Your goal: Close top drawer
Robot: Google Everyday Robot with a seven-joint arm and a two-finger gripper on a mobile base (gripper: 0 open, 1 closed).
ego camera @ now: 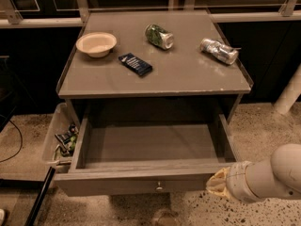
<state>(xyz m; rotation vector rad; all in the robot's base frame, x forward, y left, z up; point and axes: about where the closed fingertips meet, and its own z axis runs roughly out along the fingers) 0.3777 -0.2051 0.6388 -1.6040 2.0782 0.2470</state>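
The top drawer [117, 184] of the grey cabinet is pulled far out toward me and its inside is bare. A small round metal knob [160, 186] sits mid-front. My gripper [217, 184] is at the end of the white arm [273, 173], which comes in from the lower right. It is level with the drawer front and right beside the drawer's front right corner. I cannot tell whether it touches the drawer.
On the cabinet top [188, 76] lie a cream bowl [96, 43], a dark blue packet [135, 64], a green can [159, 36] and a silver can [219, 50], both on their sides. A clear bin [59, 138] with snack packs hangs at the cabinet's left side. A white post [289, 93] stands at right.
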